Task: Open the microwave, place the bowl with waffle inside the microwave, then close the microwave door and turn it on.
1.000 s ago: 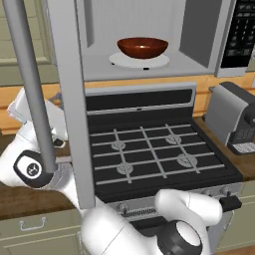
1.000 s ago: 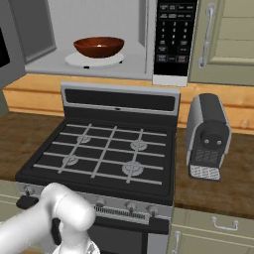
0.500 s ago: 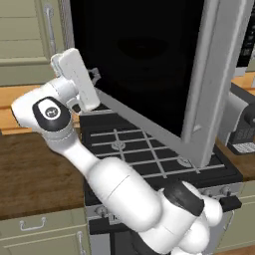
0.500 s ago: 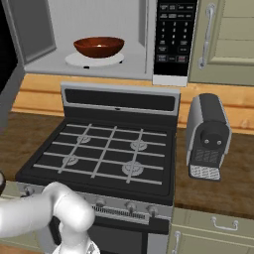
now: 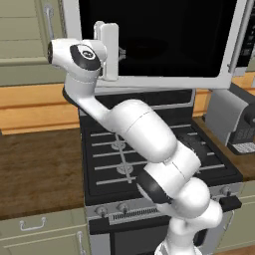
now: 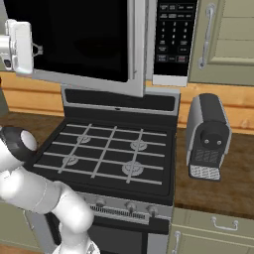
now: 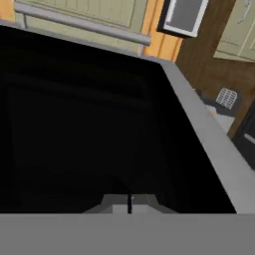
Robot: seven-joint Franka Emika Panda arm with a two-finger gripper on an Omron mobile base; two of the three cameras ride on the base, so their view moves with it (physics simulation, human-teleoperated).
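A black gas stove [image 6: 109,154] stands between dark wood counters [image 5: 35,169]. A grey coffee machine [image 6: 207,136] sits on the right counter. Beige cabinets [image 6: 225,39] hang above, with an orange-wood backsplash [image 5: 30,107] behind.

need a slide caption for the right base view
Arm's shut hand against the black glass of the nearly closed microwave door, above the stove, coffee machine at right.

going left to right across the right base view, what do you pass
end effector → microwave door → keypad panel → coffee machine, with the cabinet handle above it
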